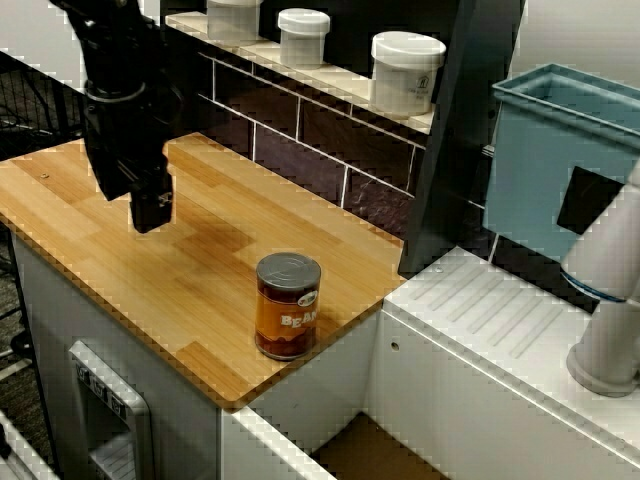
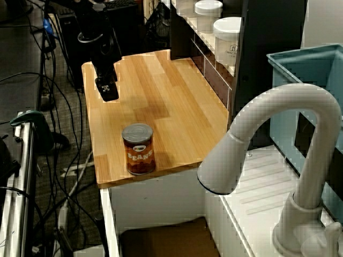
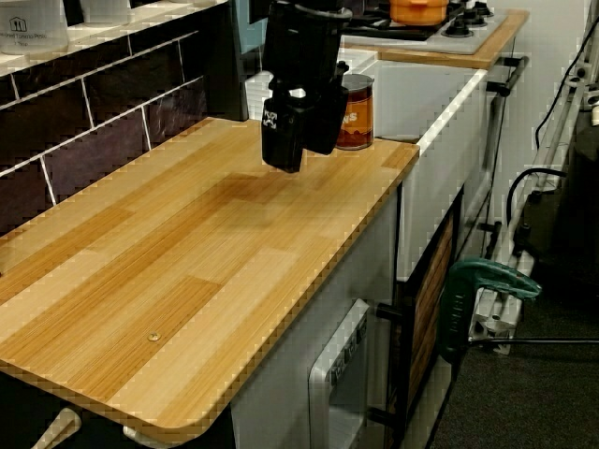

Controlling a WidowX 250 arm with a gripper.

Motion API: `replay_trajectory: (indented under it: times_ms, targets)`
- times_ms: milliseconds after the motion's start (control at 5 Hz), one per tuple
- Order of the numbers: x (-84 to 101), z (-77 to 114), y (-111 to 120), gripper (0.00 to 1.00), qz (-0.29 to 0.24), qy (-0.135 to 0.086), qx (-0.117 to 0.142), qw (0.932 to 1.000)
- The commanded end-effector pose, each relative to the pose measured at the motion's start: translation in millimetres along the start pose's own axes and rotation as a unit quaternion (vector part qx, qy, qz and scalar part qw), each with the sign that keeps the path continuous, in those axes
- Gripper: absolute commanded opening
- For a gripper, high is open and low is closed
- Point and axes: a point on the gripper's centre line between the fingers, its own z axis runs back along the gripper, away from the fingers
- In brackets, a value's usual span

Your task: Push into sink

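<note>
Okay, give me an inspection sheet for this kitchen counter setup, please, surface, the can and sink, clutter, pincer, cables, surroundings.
Surface: wooden countertop, bare apart from the can.
Job's things: beans can upright near the counter corner beside the sink; not yet pushed in.
Clutter: three white jars on the tiled ledge.
Grippers: pincer hangs above the counter, apart from the can; open.
Cables: several black cables on the floor beside the counter.
Surroundings: white faucet, ribbed draining board, teal bin, hob with orange pot.
</note>
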Motion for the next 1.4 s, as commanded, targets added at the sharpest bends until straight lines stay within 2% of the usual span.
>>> replay_trajectory:
  times_ms: [0,200,600,800,1000,1200]
  targets:
    - [16.7,2.8,-21,1.00,-0.059,-0.013,-0.026,0.9978]
    - [19.0,4.7,-37,1.00,-0.086,-0.007,-0.042,0.9954]
    - [15.9,-0.8,-68,1.00,-0.132,0.002,-0.042,0.9903]
    - [15.5,-1.0,-80,1.00,-0.148,-0.001,-0.045,0.9880]
    - [15.7,-1.1,-88,1.00,-0.158,-0.002,-0.043,0.9865]
    - [16.8,-1.5,-95,1.00,-0.177,0.004,-0.055,0.9827]
